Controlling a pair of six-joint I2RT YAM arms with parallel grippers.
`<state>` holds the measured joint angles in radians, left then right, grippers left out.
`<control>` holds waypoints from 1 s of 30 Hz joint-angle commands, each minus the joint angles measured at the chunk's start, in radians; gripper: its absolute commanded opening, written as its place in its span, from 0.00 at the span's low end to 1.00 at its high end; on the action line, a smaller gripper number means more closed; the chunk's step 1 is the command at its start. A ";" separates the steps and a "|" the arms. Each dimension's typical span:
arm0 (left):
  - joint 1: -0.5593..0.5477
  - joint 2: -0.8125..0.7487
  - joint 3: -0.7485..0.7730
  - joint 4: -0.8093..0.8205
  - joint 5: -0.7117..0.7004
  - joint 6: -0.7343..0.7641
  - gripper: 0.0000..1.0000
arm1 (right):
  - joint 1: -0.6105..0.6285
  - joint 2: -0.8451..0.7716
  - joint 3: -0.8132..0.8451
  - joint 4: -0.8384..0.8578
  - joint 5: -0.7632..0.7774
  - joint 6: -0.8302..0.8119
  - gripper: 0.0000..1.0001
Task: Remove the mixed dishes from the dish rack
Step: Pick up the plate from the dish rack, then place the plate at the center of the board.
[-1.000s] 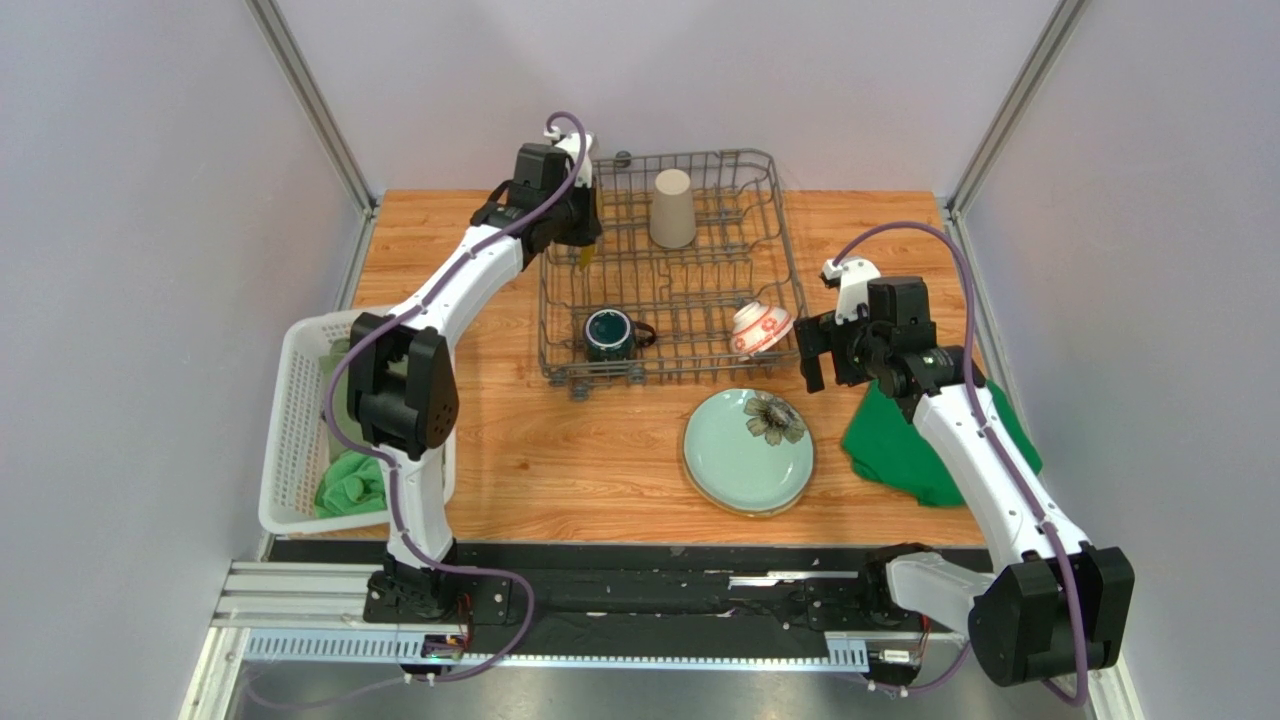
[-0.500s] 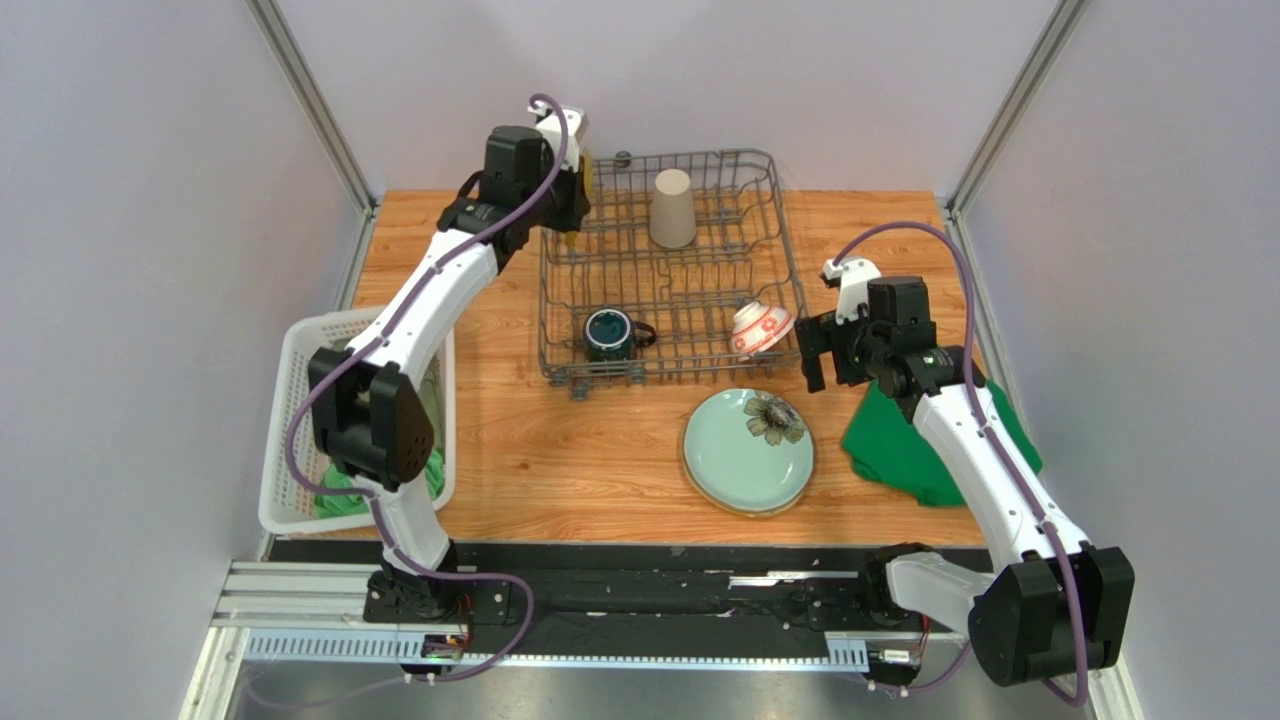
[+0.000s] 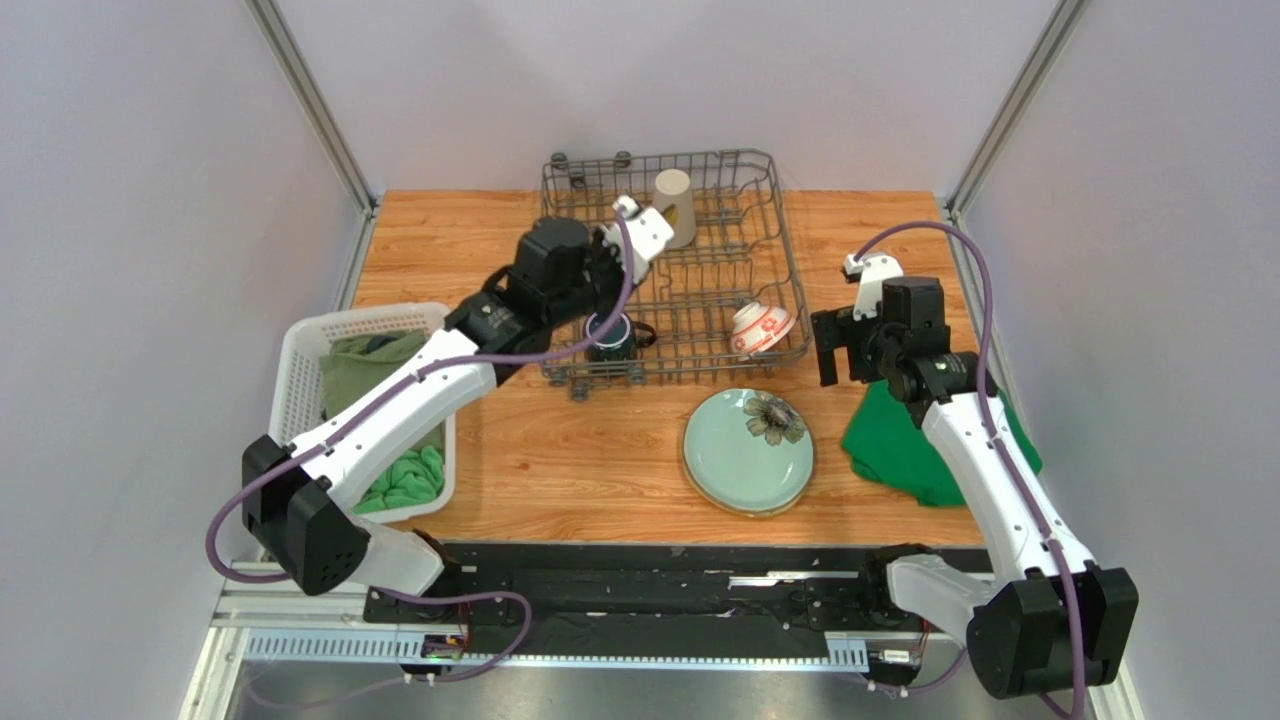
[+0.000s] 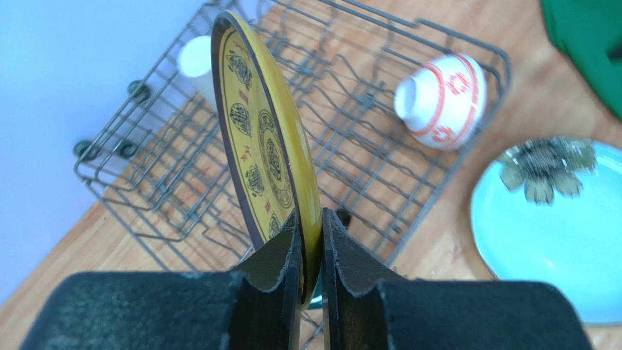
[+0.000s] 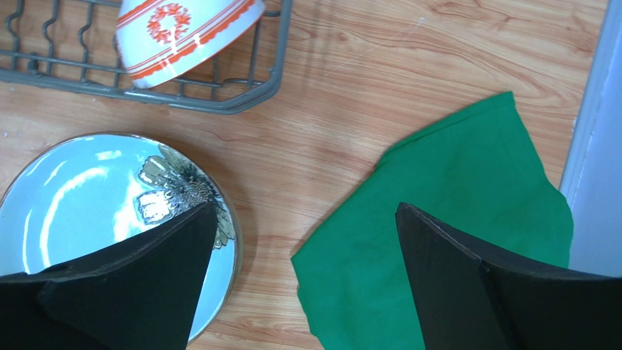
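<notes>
My left gripper (image 3: pixel 598 297) hangs over the dark grey wire dish rack (image 3: pixel 780 225) and is shut on the rim of the yellow patterned plate (image 4: pixel 266 138), held upright and edge-on between the jaws (image 4: pixel 312 219). The beige tumbler (image 3: pixel 672 203) stands at the rack's back. The red-and-white bowl (image 3: pixel 759 327) lies tilted at its right front. The teal mug (image 3: pixel 609 335) is partly hidden under my left gripper. The pale green plate (image 3: pixel 747 450) lies on the table. My right gripper (image 3: pixel 842 357) is open and empty to the right of that plate (image 5: pixel 95 197) and the bowl (image 5: pixel 186 29).
A green cloth (image 3: pixel 902 443) lies at the right table edge, under my right arm. A white slatted basket (image 3: pixel 301 405) holding green cloths (image 3: pixel 398 473) stands at the left. Grey walls close in on both sides.
My left arm has swung from the rack's far left corner to over the rack's front middle, carrying the yellow plate. My right gripper has shifted slightly right.
</notes>
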<state>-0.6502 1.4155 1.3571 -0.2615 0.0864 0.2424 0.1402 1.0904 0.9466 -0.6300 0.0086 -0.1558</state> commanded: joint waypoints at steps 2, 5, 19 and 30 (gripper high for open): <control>-0.161 -0.111 -0.078 0.085 -0.109 0.188 0.00 | -0.036 -0.032 0.017 0.044 0.059 0.038 0.99; -0.254 -0.133 -0.125 0.099 -0.166 0.248 0.00 | -0.056 -0.037 0.018 0.042 0.059 0.044 0.99; -0.565 0.005 -0.257 0.252 -0.373 0.471 0.00 | -0.204 -0.050 0.026 0.019 -0.042 0.059 0.99; -0.753 0.177 -0.372 0.452 -0.520 0.609 0.00 | -0.223 -0.055 0.024 0.015 -0.061 0.053 0.99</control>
<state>-1.3426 1.5391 1.0172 0.0399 -0.3454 0.7540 -0.0799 1.0512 0.9466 -0.6323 -0.0319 -0.1089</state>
